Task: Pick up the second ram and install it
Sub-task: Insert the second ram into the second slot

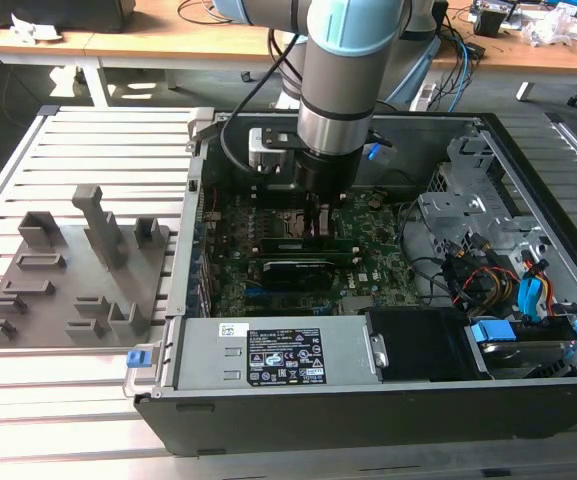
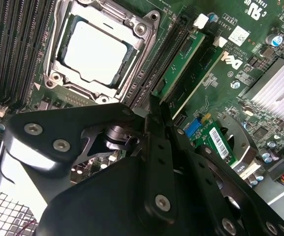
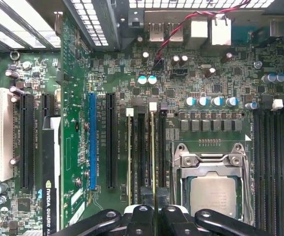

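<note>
Two pincer (image 3: 155,212) fingers clamping second ram (image 3: 153,162).

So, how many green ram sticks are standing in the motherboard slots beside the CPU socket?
2. In the second wrist view, the nearer ram stick stands close to the CPU socket, and the farther ram stick stands beside it. More could be hidden.

Matt grey plastic tray (image 1: 68,290); glossy metal CPU lid (image 2: 96,53).
</note>
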`<action>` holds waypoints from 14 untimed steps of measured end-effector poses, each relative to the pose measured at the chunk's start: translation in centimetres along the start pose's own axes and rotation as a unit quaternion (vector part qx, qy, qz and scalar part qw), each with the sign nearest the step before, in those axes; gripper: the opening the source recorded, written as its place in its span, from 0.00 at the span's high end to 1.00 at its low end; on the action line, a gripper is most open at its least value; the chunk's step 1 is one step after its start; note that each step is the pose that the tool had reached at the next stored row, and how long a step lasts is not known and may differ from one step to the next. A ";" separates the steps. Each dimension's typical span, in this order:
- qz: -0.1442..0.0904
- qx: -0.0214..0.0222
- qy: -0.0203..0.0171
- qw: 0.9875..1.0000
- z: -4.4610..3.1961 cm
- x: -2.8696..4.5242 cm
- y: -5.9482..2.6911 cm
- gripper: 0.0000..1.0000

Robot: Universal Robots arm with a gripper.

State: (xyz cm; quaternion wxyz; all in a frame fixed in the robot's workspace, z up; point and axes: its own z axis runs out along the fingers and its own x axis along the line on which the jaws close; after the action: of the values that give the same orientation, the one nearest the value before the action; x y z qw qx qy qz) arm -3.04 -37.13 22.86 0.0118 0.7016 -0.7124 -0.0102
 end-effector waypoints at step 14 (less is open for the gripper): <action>0.009 0.000 0.000 1.000 0.75 -0.13 -0.16 0.87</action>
State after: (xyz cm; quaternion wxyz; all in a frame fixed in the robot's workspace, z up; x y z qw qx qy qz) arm -2.90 -37.01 22.11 0.0118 0.6953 -0.7186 -0.0104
